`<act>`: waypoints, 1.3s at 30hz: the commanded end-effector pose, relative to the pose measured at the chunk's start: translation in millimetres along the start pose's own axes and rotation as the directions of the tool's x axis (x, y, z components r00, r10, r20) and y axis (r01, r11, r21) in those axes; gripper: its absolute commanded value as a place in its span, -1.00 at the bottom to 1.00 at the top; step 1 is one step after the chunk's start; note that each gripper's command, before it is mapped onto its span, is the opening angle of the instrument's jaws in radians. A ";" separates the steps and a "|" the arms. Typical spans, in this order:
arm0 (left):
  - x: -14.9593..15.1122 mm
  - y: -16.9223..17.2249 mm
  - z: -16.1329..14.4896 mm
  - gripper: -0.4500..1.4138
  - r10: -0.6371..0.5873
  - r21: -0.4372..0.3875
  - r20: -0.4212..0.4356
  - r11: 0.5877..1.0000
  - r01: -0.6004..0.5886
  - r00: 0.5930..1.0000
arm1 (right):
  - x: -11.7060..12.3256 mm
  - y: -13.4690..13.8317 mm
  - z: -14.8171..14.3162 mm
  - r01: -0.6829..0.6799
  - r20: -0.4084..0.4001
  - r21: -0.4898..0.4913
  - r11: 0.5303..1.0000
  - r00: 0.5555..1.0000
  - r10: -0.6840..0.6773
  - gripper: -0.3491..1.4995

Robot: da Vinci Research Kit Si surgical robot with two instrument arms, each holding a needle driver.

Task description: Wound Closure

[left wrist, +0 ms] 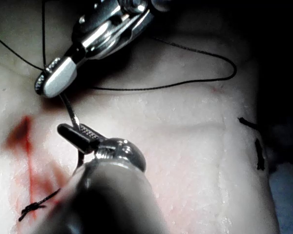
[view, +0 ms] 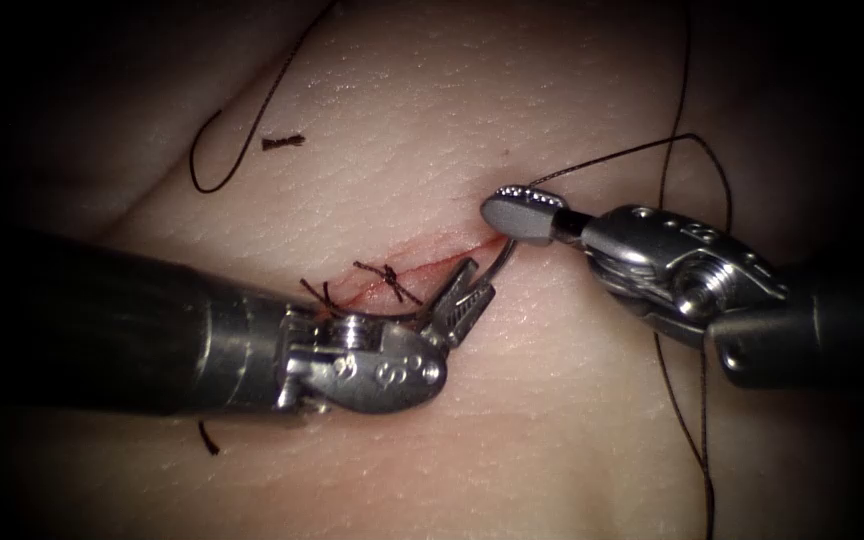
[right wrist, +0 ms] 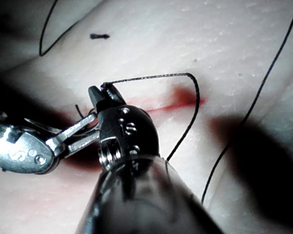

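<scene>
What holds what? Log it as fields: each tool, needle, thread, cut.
left tool: jaws open at the middle of the needle, holding nothing
right tool: shut on the needle near its thread end
needle: over the right end of the cut; tip hidden, entry unclear
thread: loops right of the cut
cut: red fluid, two knotted stitches

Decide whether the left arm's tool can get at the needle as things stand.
Probably yes: the left tool, jaws open, sits at the curve of the needle, nothing between. The right tool grips its thread end; its tip is hidden.
</scene>
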 end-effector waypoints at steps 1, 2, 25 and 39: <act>-0.1 0.4 0.0 0.42 -0.049 -0.043 -0.031 0.998 0.048 0.998 | -0.6 0.2 0.3 0.057 0.003 0.040 0.998 0.998 -0.057 -1.00; 0.1 0.1 -0.2 0.46 -0.076 -0.072 -0.049 0.995 0.073 0.996 | -0.6 0.4 0.2 0.076 0.005 0.058 0.995 0.997 -0.077 -1.00; 6.2 -6.2 -2.8 0.60 -0.389 -0.699 0.329 0.512 0.499 0.860 | 0.8 1.1 -1.0 0.618 -0.247 0.484 0.620 0.776 -0.580 -1.00; 0.2 -6.9 2.3 0.55 -0.457 -0.685 0.464 0.357 0.634 0.759 | 3.1 -2.5 -1.4 0.756 -0.417 0.462 0.463 0.646 -0.639 -1.00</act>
